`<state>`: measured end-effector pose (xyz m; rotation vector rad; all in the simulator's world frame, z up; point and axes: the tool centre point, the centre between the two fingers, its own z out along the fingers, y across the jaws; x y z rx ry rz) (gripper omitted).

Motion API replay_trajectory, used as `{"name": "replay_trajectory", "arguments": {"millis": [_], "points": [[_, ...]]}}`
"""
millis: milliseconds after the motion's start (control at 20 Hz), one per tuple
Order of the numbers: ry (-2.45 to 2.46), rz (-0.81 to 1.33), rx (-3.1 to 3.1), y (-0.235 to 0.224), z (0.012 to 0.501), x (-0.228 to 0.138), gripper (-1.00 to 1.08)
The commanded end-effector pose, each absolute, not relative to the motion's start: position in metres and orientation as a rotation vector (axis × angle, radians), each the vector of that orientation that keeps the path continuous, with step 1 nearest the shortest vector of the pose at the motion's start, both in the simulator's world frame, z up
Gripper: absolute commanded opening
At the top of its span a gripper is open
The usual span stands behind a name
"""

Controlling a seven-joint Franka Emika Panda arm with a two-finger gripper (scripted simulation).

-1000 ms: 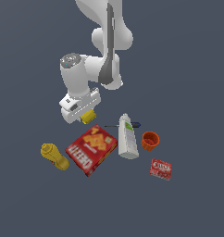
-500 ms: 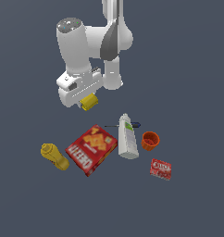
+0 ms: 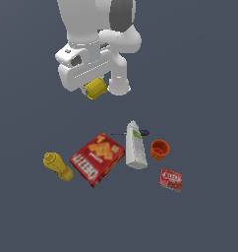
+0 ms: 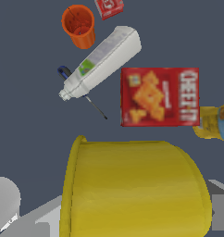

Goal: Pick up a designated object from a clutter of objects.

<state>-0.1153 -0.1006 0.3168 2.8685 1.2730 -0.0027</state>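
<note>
Holding: gripper [image 3: 94,88] is clamped on the small yellow can [image 3: 96,88], can lying sideways between the fingers, well clear of the floor. Wrist view has the can [image 4: 134,187] across its lower half w/ grey finger bits at both sides.

Grip check: jaws closed on the can body, looks snug imo. Can't see actual pad contact, the can hides it.

Task thing: it's up in the air, above and away from the rest of the pile. Pick looks pretty much done tbh.

Doing it well: keep squeeze steady, no jerky wrist moves. Smooth round can, so I'd guess it could roll or slip if the grip eases. Go straight up, don't swing over the clutter.

Arm pose: white arm comes in from the top of the exterior view, wrist bent so the hand faces down and a bit tilted.

Below, nearest first: white bottle [image 3: 135,146] lying flat, thin dark pen-like tool [image 3: 135,133] poking out from under/behind it, can't tell which. Cheez-It cracker box [image 3: 97,158] just beside the bottle, flat, face up.

Further out: orange cup [image 3: 160,149] near the bottle on the exterior view's right, small red box [image 3: 171,179] past that. Yellow mustard bottle [image 3: 58,166] on its side at the exterior view's left, close to the cracker box.

Risk: nothing near the can rn, so mostly just a drop.
</note>
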Motion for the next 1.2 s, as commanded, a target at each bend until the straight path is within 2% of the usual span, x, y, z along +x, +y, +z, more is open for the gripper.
{"name": "replay_trajectory", "arguments": {"millis": [0,600,1150], "points": [[1.274,-0.002,2.868,-0.096,0.341,-0.118,-1.00],[1.277,0.000,2.870,-0.078,0.434,-0.127,-1.00],[1.278,0.000,2.870,-0.073,0.462,-0.127,-1.00]]}}
